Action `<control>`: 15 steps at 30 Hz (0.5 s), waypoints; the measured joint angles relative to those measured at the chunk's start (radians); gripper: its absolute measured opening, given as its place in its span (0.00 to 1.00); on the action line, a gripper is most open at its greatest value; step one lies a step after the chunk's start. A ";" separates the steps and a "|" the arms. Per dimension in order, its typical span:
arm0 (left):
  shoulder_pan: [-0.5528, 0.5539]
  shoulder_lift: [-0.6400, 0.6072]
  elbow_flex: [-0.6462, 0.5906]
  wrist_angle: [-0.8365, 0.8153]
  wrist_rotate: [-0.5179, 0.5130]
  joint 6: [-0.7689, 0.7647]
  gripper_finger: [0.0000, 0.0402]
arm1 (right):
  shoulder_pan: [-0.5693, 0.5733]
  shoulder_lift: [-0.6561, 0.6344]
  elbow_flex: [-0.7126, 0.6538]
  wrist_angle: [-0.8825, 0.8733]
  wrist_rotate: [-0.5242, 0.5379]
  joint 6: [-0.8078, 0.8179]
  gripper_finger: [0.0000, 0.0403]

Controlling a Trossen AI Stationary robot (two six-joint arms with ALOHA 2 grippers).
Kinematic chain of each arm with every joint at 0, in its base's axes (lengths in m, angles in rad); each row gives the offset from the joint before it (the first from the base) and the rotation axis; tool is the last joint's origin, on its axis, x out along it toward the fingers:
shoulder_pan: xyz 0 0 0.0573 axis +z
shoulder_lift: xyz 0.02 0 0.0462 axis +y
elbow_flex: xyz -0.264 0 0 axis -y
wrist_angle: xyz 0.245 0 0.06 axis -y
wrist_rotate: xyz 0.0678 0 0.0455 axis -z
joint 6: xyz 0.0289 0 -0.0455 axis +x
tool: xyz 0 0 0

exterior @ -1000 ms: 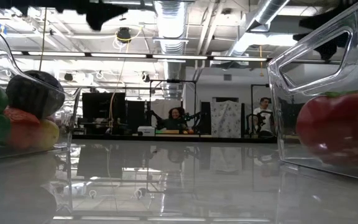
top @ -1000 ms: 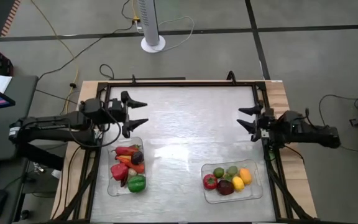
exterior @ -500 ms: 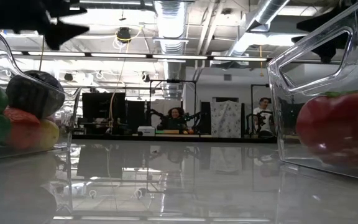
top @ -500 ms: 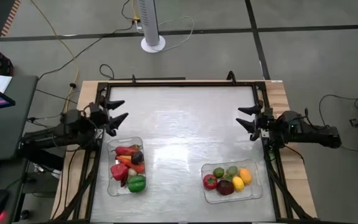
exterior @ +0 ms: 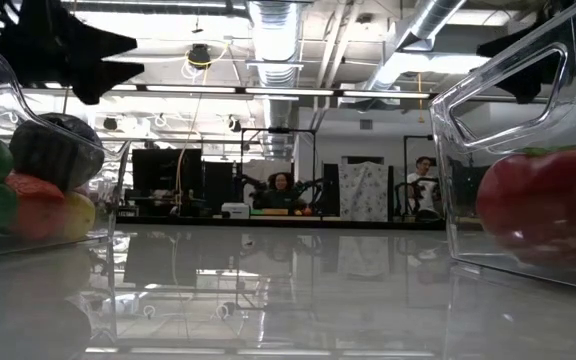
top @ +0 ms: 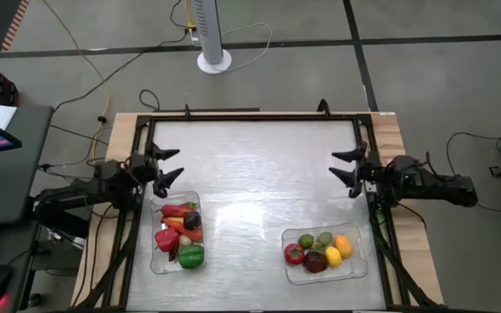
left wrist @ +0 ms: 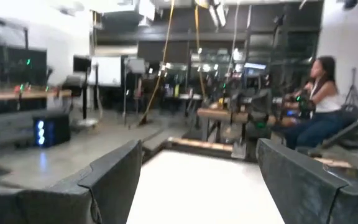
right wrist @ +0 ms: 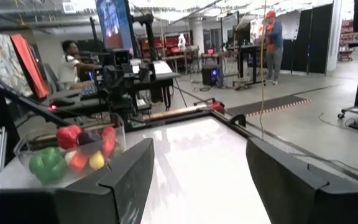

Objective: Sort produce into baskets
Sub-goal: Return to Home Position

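Observation:
Two clear trays hold the produce. The left tray [top: 177,233] holds red peppers, a green pepper, a dark purple piece and orange pieces; it also shows in the right wrist view [right wrist: 73,155]. The right tray [top: 323,253] holds a tomato, limes, lemons, an orange and a dark-red piece. My left gripper [top: 165,165] is open and empty above the table's left edge, just beyond the left tray. My right gripper [top: 344,168] is open and empty above the table's right edge, beyond the right tray.
The bare metal tabletop [top: 259,174] lies between the two arms. A black frame [top: 250,119] runs round the table. A white fan base [top: 214,59] stands on the floor beyond the far edge. People sit in the room behind the table [exterior: 282,190].
My left gripper has drawn back from above the left tray's far end toward the table's left edge, staying open and empty. The right arm and the produce have kept still.

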 joint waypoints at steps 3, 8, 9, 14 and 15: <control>0.000 0.003 -0.058 0.057 0.028 0.015 0.75 | 0.000 0.000 0.000 -0.028 -0.002 0.002 0.70; 0.000 0.003 -0.058 -0.004 0.021 0.016 0.75 | 0.000 0.000 0.000 -0.081 -0.002 0.046 0.70; 0.000 0.004 -0.058 -0.012 0.021 0.017 0.75 | 0.000 0.000 0.000 -0.089 -0.002 0.059 0.70; 0.000 0.004 -0.058 -0.071 0.018 0.059 0.75 | 0.000 0.000 0.000 -0.110 -0.002 0.097 0.70; 0.000 0.004 -0.058 -0.088 0.018 0.067 0.75 | 0.000 0.000 0.000 -0.114 -0.002 0.097 0.70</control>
